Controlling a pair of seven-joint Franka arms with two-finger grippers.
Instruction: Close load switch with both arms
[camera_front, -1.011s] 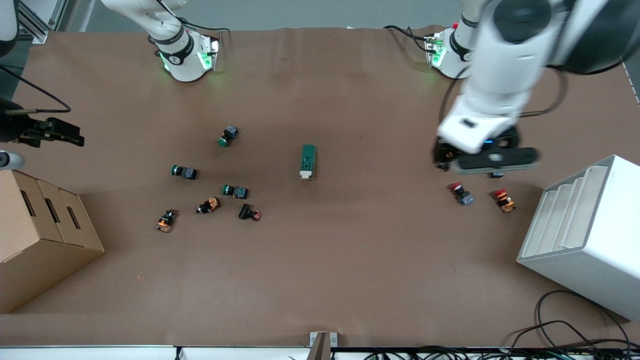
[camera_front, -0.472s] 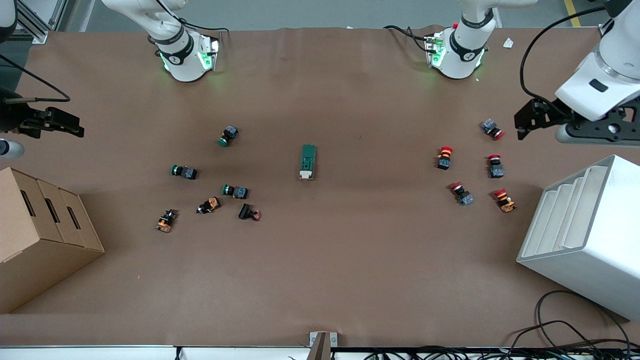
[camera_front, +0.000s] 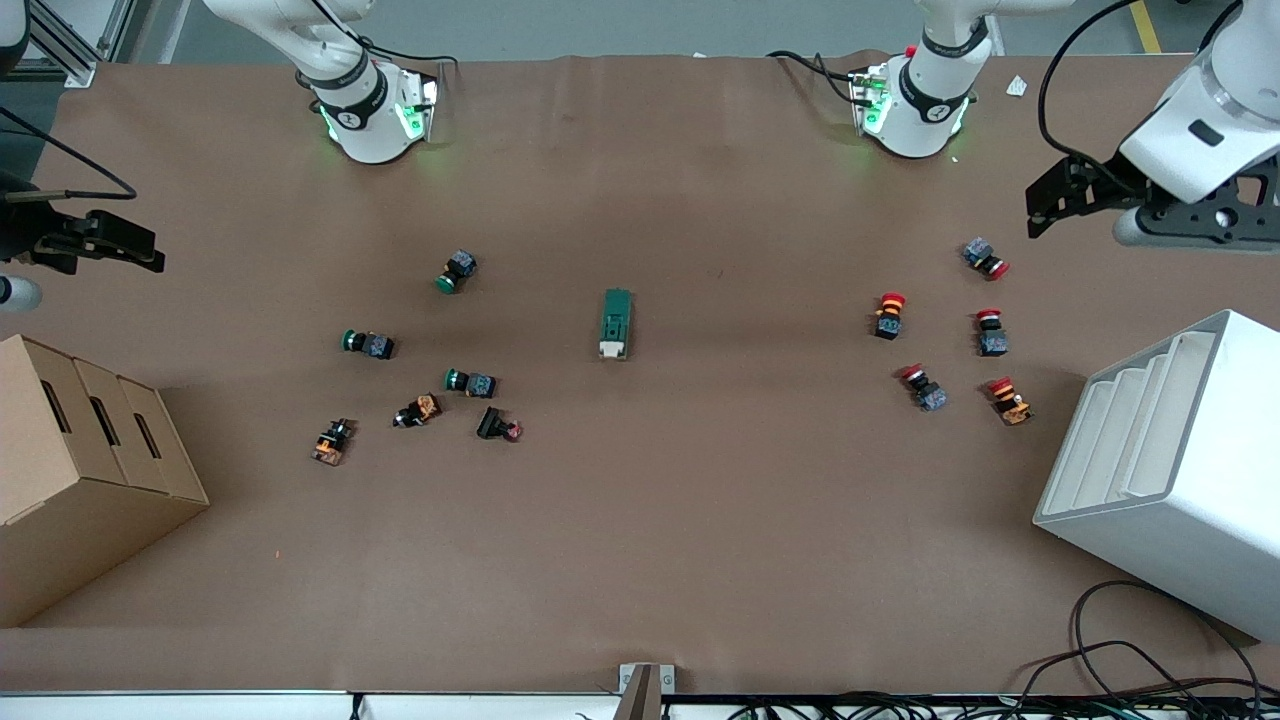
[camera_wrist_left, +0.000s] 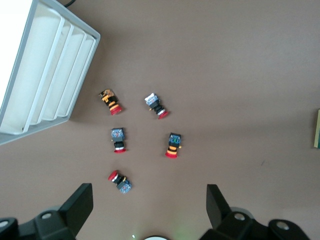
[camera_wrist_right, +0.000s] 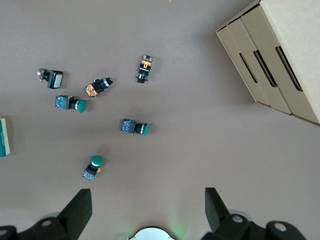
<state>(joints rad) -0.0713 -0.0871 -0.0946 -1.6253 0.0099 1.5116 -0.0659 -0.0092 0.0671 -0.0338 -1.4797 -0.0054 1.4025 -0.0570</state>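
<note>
The load switch (camera_front: 616, 323), a dark-green block with a white lever end nearer the front camera, lies alone at mid-table. It shows at the edge of the left wrist view (camera_wrist_left: 317, 129) and of the right wrist view (camera_wrist_right: 3, 137). My left gripper (camera_front: 1195, 232) is open and empty, high over the left arm's end of the table, and its fingers (camera_wrist_left: 80, 205) stand wide apart. My right gripper (camera_front: 40, 250) is open and empty, high over the right arm's end, fingers (camera_wrist_right: 80, 207) wide apart. Both are far from the switch.
Several red-capped push buttons (camera_front: 889, 314) lie toward the left arm's end, beside a white slotted rack (camera_front: 1180, 470). Green-capped buttons (camera_front: 455, 271) and orange ones (camera_front: 417, 411) lie toward the right arm's end, near a cardboard box (camera_front: 80, 470).
The left arm has swung up from over the red-capped buttons to the left arm's end of the table. The right gripper has drifted slightly toward the bases.
</note>
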